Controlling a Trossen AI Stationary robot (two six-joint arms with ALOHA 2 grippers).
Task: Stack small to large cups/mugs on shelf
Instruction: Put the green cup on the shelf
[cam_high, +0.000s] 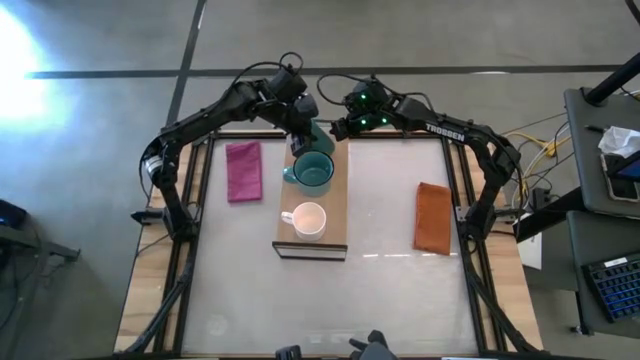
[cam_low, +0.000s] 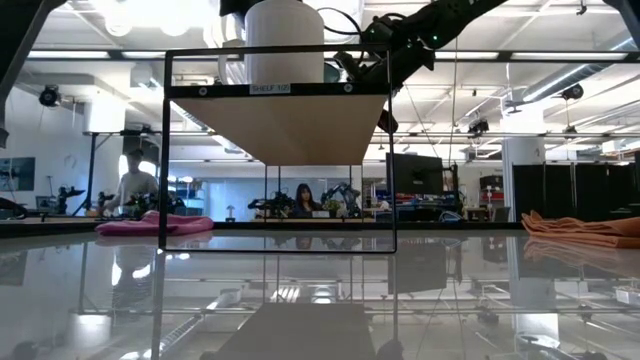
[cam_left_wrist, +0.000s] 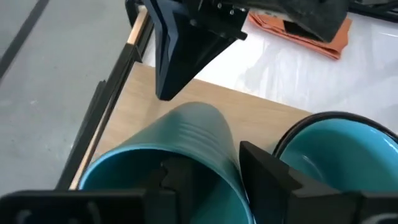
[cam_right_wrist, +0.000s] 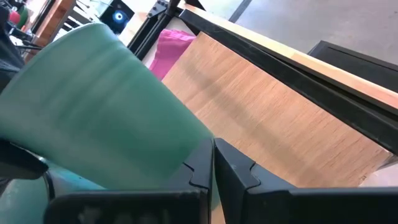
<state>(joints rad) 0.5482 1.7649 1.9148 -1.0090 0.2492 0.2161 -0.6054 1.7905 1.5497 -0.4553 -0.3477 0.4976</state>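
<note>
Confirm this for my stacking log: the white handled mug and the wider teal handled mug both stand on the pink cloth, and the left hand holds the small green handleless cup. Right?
Not quite. The high view shows the white handled mug and the wider teal handled mug standing on the long light-wood shelf board, not on the pink cloth beside it. The left hand does hold the small green handleless cup.

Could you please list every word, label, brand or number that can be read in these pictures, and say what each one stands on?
"TROSSEN": white letters on the right dark robot arm, seen in the high view.
A small white label on the front edge of the long light-wood shelf board, seen in the low view: it seems to begin "SHELF", but the rest is too small to read.
Nothing readable shows in either wrist view.
</note>
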